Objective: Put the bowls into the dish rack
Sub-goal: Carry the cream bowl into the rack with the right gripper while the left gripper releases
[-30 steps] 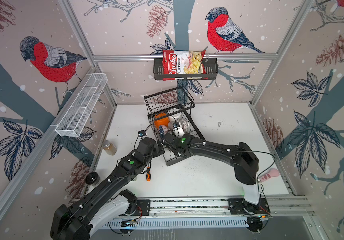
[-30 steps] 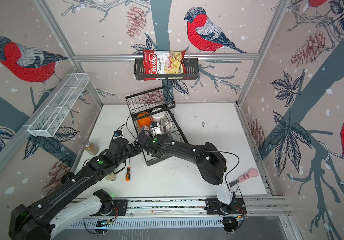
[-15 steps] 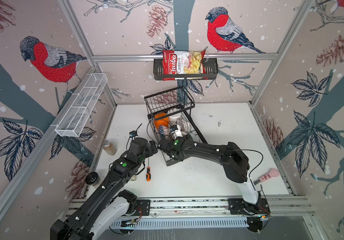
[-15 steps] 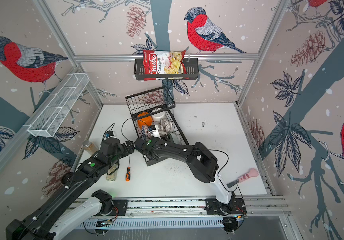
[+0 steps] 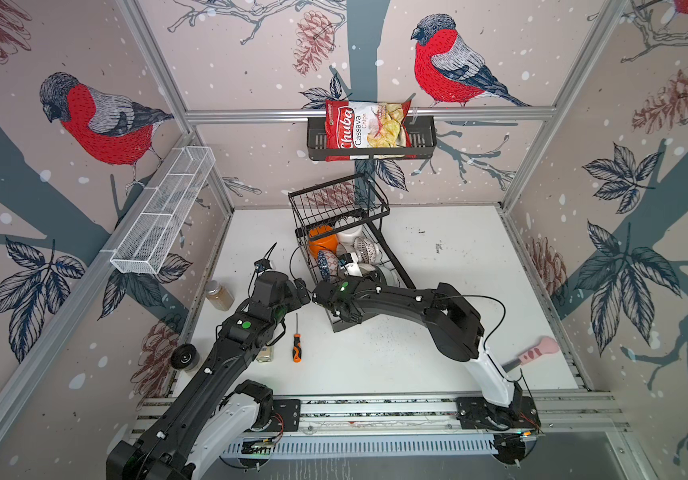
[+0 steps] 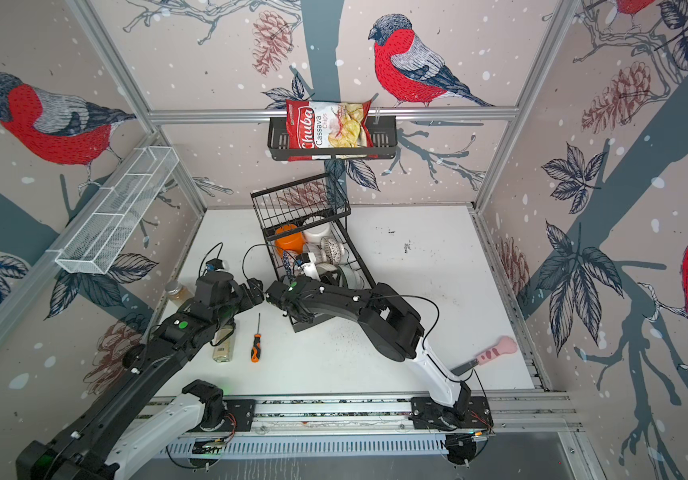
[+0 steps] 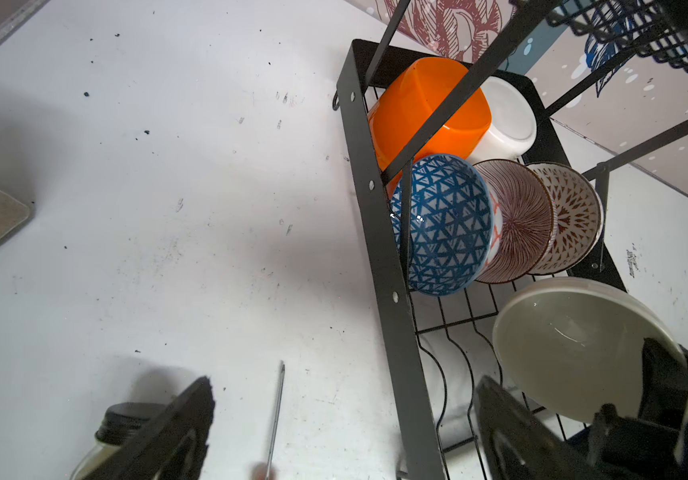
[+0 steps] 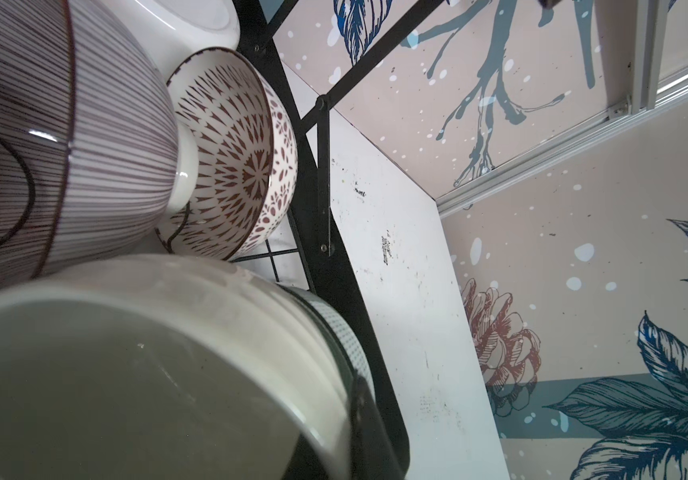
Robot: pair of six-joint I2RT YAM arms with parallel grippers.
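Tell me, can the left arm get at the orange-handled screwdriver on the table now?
Probably yes. The screwdriver lies on bare table just beside the left arm, whose jaws stand open near its tip; nothing covers it.

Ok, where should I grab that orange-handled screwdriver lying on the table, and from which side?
Take the screwdriver by its thick orange-and-black handle, coming straight down from above with the jaws across its width. It lies flat on the table, and the thin shaft offers little to pinch.
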